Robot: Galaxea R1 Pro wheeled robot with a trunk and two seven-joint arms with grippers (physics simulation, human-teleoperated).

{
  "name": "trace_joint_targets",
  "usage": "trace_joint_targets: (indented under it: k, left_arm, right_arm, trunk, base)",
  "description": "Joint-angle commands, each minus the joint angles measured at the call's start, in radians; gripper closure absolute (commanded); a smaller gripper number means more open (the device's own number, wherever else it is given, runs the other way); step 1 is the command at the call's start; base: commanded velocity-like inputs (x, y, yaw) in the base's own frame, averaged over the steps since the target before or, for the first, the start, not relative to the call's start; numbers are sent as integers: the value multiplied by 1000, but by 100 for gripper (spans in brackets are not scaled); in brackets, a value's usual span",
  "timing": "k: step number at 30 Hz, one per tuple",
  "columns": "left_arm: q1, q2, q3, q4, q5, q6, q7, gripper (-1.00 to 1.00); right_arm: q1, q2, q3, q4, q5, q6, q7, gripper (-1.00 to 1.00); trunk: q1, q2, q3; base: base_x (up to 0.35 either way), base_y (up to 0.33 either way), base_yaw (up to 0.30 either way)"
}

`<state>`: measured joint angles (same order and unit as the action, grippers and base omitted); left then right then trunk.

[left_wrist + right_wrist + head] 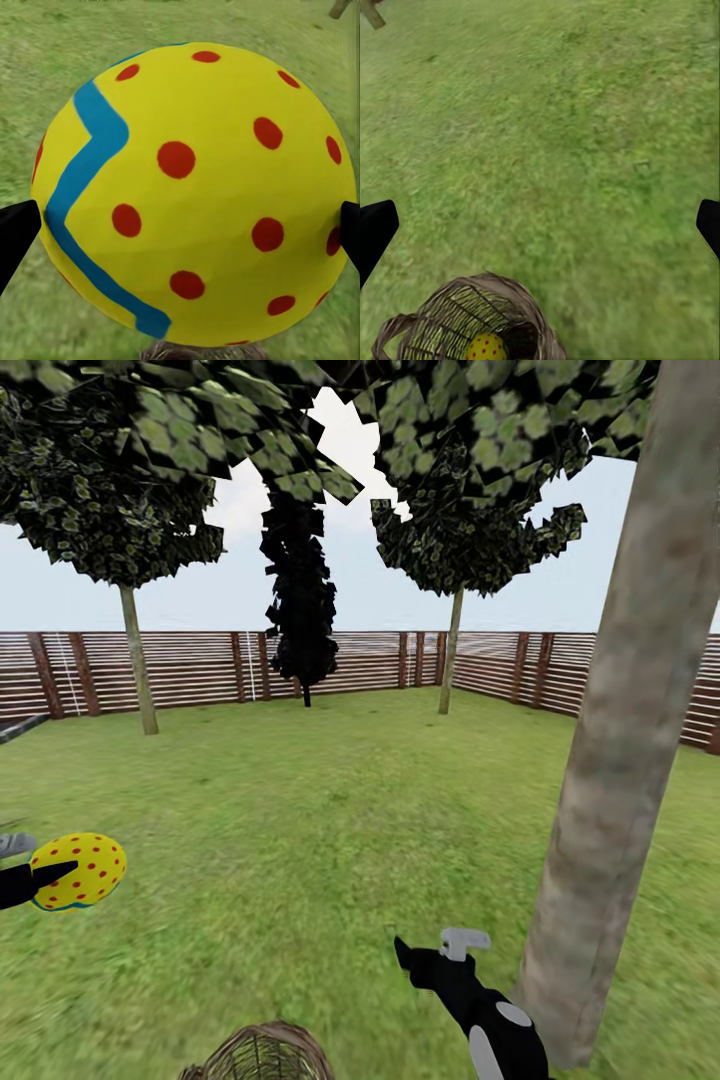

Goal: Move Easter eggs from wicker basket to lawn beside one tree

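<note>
My left gripper at the far left of the head view is shut on a yellow Easter egg with red dots. Close up, that egg also carries a blue zigzag band and sits between the two black fingertips. The wicker basket stands on the lawn at the bottom edge. Another red-dotted yellow egg lies inside the basket. My right gripper hangs open and holds nothing, above the grass just right of the basket and close to a thick grey-brown tree trunk.
Two thinner trees and a narrow black-leaved tree stand along the brown slat fence at the back. Open grass stretches between them and me. Leafy canopy hangs overhead.
</note>
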<state>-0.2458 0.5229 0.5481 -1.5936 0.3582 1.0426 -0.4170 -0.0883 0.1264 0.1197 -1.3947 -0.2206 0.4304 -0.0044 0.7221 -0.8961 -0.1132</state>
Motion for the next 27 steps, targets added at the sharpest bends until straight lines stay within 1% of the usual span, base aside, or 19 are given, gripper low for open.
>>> trace_joint_targets:
  k: [1, 2, 6, 11, 15, 23, 27]
  left_arm:
    - [-1, 0, 1, 0, -7, 5, -9, 100]
    - [-1, 0, 1, 0, -7, 5, -9, 100]
    - [-1, 0, 1, 0, -5, 5, -10, 100]
    - [-1, 0, 1, 0, -1, 5, -26, 100]
    - [-1, 0, 0, 0, -1, 5, -28, 100]
    - [-1, -1, 0, 0, -2, 5, -28, 100]
    - [-1, -1, 0, 0, -2, 5, -28, 100]
  right_arm:
    - [-1, 0, 0, -1, -5, 2, 0, -100]
    - [-1, 0, 0, -1, -5, 0, 0, -100]
    - [-1, 0, 0, 1, -5, -2, 0, -100]
    - [-1, 0, 0, 8, -4, -3, 0, -100]
    - [-1, 0, 0, 9, -5, -2, 0, -100]
    - [-1, 0, 0, 10, -8, -2, 0, -100]
    - [-1, 0, 0, 10, -6, -3, 0, -100]
  trunk:
    - [-4, 6, 3]
    - [-8, 13, 8]
    - [-8, 13, 14]
    - [-8, 13, 21]
    - [-8, 13, 23]
    - [-8, 13, 28]
    - [-8, 13, 29]
  base:
    - [0, 0, 0]
    - [0, 0, 0]
    - [0, 0, 0]
    - [-54, -58, -18]
    - [-149, -206, -31]
    - [-175, -235, -220]
    - [-184, -236, -67]
